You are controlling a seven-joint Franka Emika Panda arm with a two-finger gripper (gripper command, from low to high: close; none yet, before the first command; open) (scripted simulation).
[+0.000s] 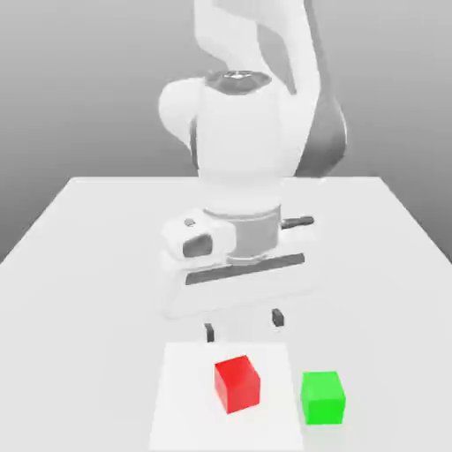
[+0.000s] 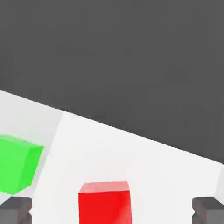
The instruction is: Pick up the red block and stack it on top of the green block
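Got the gripper (image 1: 244,325) wide open, with one fingertip toward the exterior view's left and the other toward the exterior view's right. Pointing down at the table (image 1: 79,291), with both tips well apart from the red block (image 1: 237,384). Looking from the exterior view, hanging farther back than both blocks, on the same side as the arm (image 1: 238,132).

As for the red block, sitting on the white patch (image 1: 190,402), flat on one face and upright. Turned a bit askew to the edges of the patch in the exterior view, but lined up pretty squarely with the hand in the hand view. Also lying between the two fingertips in the hand view, kinda roughly midway across the gap, and not gripped.

On to the green block (image 1: 322,398): resting on the table just beside the patch, off toward the exterior view's right. Standing upright too, with a bare top and a clear gap to the red block. Not stacked, so down at table level like the red block.

In the hand view, also running into a big dark area (image 2: 113,65) past the slanted edge of the patch. Can't tell what to call that.
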